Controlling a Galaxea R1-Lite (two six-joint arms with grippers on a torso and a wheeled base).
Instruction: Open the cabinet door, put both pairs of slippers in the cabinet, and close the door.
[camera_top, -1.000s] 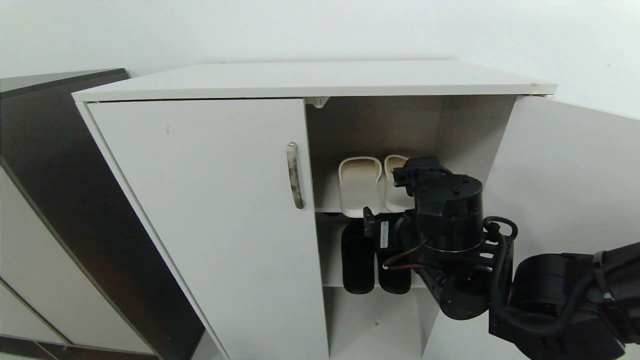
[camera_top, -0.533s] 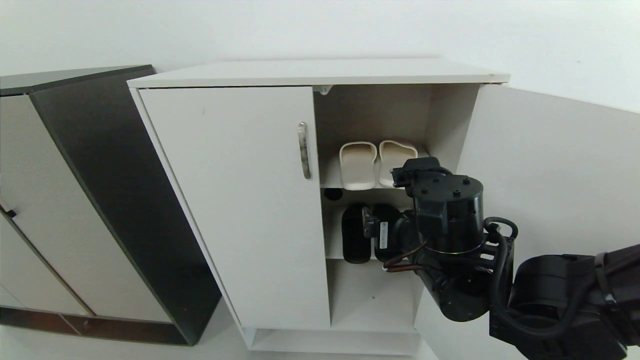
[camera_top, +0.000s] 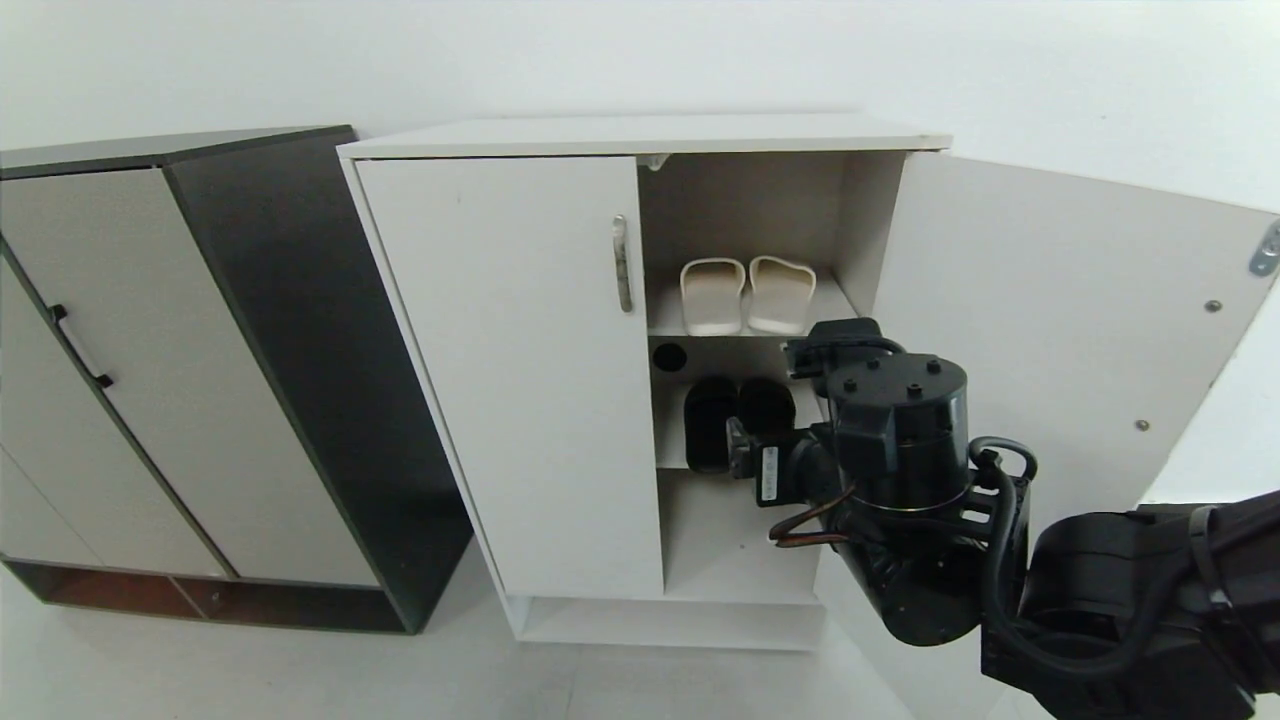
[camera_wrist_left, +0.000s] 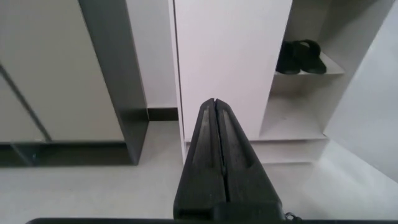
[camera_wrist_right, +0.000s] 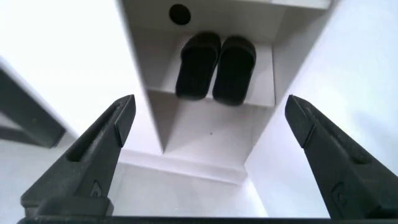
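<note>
Inside, black slippers (camera_top: 712, 425) directly below cream slippers (camera_top: 713, 295).

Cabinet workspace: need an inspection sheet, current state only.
Surface: light floor in front of the white cabinet; bare lower shelf inside.
Job's things: white slippers side by side on the upper shelf; black slippers side by side on the shelf below. Right door swung wide open, not yet closed; left door shut.
Clutter: nothing seen.
Grippers: left tool shut, holding nothing, pointing at the floor by the cabinet base. Right tool open, holding nothing, facing the black slippers.
Cables: black cable looped on the right arm, thin wires beneath the wrist.
Surroundings: dark-sided second cabinet on the left, white wall behind.
</note>
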